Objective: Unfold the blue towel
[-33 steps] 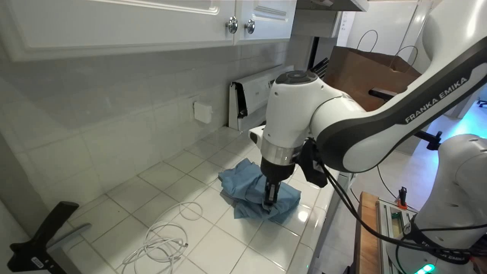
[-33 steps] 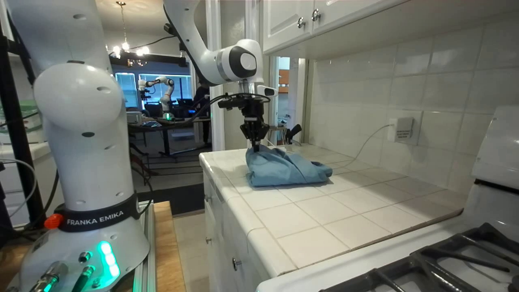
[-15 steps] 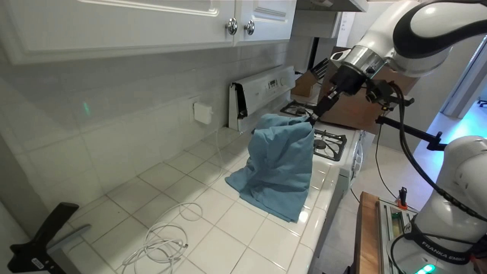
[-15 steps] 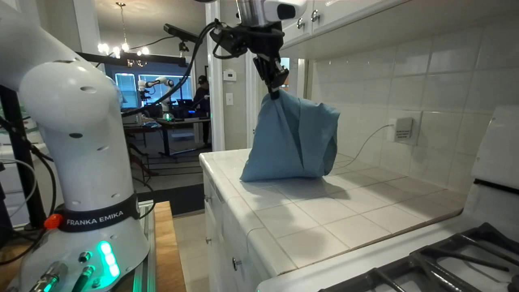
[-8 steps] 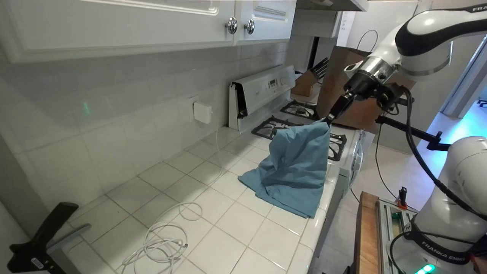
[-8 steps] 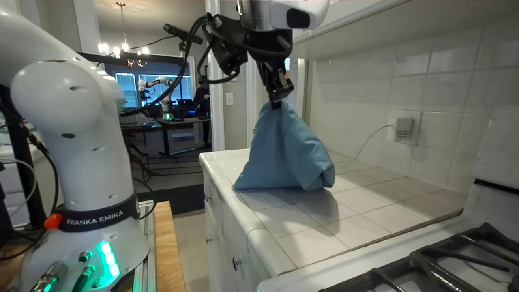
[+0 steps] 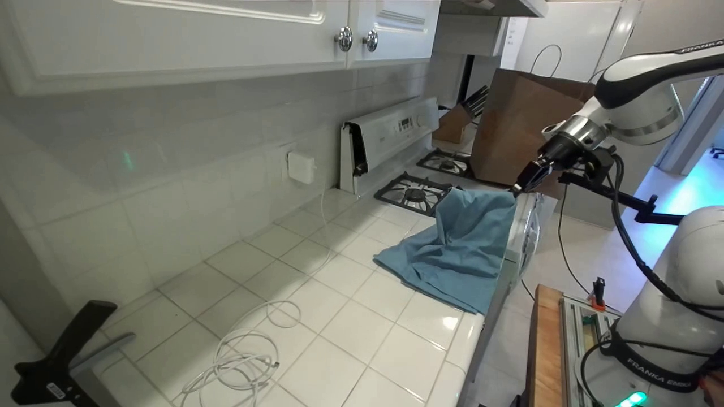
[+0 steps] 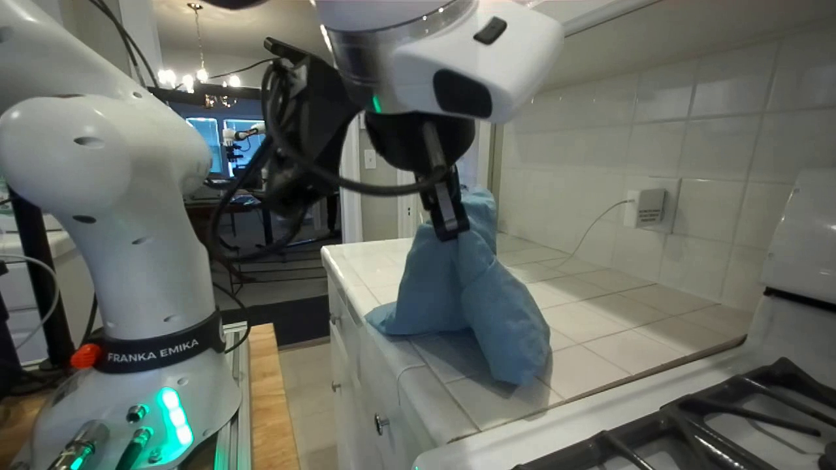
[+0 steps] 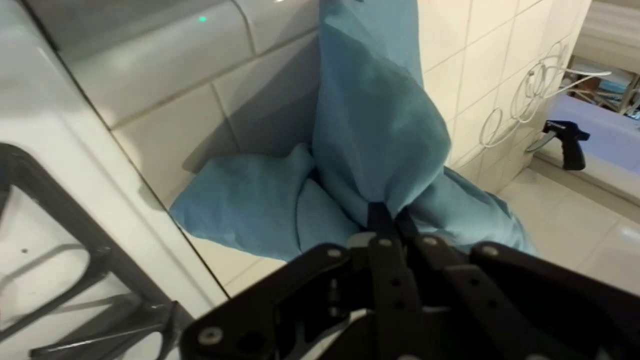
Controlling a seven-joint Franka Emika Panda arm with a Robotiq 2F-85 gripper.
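The blue towel (image 7: 461,254) is rumpled, with one part lifted and the rest draped on the white tiled counter. In both exterior views it hangs from my gripper in folds; in an exterior view (image 8: 434,294) one fold droops toward the stove side. My gripper (image 7: 516,191) is tilted and shut on an upper edge of the towel, near the counter's front edge beside the stove. In the wrist view the fingertips (image 9: 392,212) pinch gathered cloth (image 9: 375,115), with folds spreading to both sides. The fingertips are partly hidden by cloth in an exterior view (image 8: 450,235).
The stove with black grates (image 7: 416,195) adjoins the counter (image 7: 350,367). A brown paper bag (image 7: 523,124) stands beyond it. A coiled white cable (image 7: 243,362) and a black-handled clamp (image 7: 68,350) lie at the counter's far end from the stove. White cabinets (image 7: 186,45) hang above.
The gripper took the towel from a low heap, lifted it, then carried it toward the stove and lower. The towel's bottom has dragged along the counter the same way.
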